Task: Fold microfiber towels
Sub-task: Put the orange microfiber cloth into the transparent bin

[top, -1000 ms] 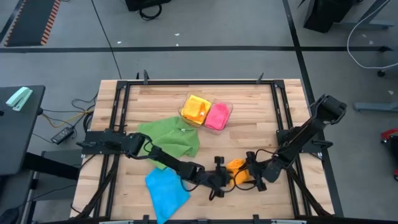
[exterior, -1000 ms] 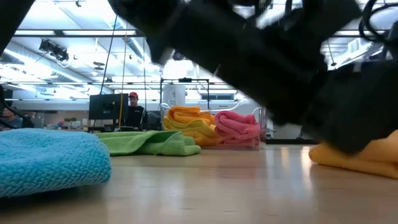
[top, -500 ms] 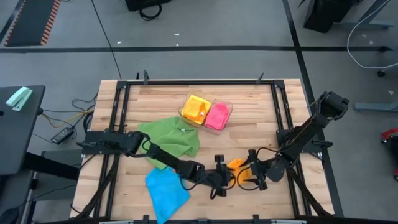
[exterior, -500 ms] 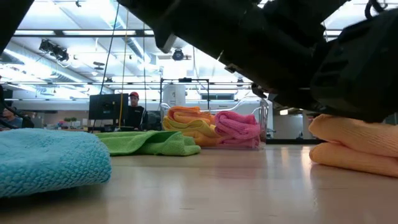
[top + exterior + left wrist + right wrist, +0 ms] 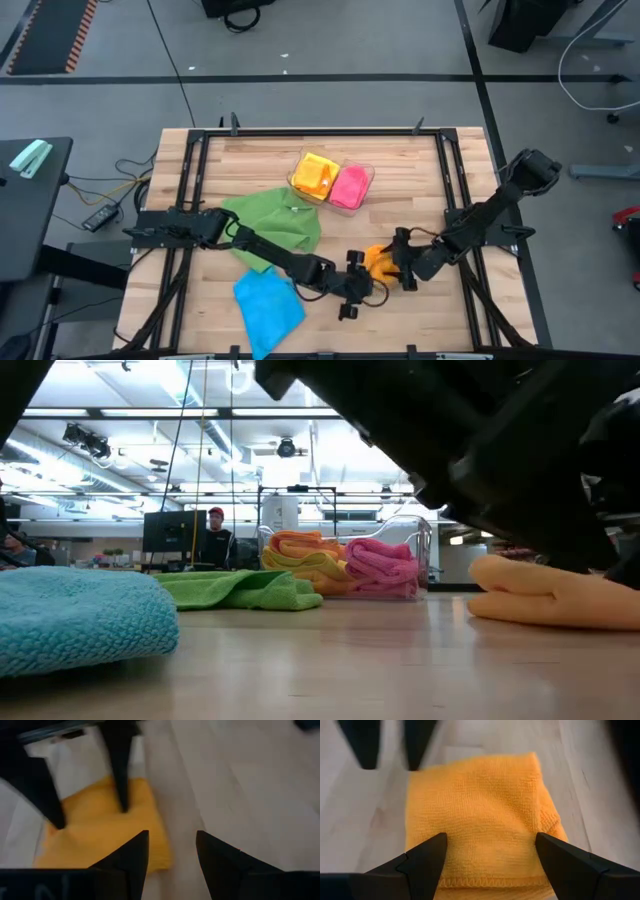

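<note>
While the pale wooden plank table (image 5: 260, 160) carries everything, the clear plastic tray (image 5: 366, 182) near its far middle serves as the landmark: inside it sit a folded yellow microfiber towel (image 5: 315, 174) and a folded pink microfiber towel (image 5: 349, 186), side by side. Just beside the tray, toward the left arm's side, lies a rumpled green microfiber towel (image 5: 275, 222). Well nearer the front edge than the tray, a blue microfiber towel (image 5: 268, 308) lies spread and loosely creased. Also in front of the tray, a small folded orange microfiber towel (image 5: 379, 261) rests flat on the table between the two grippers. The left gripper (image 5: 357, 290) hovers at the towel's near edge with its fingers (image 5: 131, 854) narrowly parted and holding nothing. The right gripper (image 5: 403, 272) sits over the towel from the other side, its fingers (image 5: 426, 856) spread wide, straddling the cloth without clamping it.
</note>
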Robot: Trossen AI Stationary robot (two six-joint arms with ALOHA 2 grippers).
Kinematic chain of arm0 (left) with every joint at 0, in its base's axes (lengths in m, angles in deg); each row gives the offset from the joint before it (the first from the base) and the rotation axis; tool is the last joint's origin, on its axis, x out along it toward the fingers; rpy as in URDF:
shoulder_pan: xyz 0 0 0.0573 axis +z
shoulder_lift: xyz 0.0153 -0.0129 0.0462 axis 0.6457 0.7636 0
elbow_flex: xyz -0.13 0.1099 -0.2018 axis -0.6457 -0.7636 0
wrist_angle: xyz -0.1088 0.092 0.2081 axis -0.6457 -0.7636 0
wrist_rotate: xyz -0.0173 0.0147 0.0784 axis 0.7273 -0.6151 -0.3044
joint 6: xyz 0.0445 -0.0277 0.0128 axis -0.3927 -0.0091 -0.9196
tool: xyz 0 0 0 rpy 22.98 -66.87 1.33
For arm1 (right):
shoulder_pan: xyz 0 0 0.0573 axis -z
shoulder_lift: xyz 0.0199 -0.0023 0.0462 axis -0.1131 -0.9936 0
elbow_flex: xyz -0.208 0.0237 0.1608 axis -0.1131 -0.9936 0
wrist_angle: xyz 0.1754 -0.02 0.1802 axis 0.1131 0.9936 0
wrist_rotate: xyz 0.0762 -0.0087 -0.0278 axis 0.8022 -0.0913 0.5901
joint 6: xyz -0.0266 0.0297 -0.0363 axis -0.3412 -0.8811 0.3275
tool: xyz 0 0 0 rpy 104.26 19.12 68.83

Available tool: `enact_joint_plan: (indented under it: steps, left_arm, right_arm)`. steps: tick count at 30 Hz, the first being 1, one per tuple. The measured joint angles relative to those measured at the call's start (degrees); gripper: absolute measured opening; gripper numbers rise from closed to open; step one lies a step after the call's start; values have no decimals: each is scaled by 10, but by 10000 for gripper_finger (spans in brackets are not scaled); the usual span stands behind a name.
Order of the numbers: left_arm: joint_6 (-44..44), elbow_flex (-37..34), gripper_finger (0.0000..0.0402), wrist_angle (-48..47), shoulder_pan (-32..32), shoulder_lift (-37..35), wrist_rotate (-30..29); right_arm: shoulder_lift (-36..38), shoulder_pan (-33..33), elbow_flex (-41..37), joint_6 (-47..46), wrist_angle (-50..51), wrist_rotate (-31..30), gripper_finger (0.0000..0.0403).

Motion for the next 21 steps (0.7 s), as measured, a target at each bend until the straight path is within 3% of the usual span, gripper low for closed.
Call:
enact_joint_plan:
  steps: [3, 8, 12, 21]
  left_arm:
    - [-41, 0, 181, -21, -8, 0, -5]
    - [-151, 0, 213, -39, -24, 4, -86]
    - [-240, 0, 244, -37, -29, 19, -106]
    - [-275, 0, 263, -28, -10, 33, -181]
  right_arm:
    - [-2, 11, 0, -21, 1, 11, 317]
    - [-2, 14, 0, -25, 2, 17, 317]
    - [-2, 14, 0, -25, 2, 17, 317]
    - [-2, 14, 0, -20, -3, 18, 317]
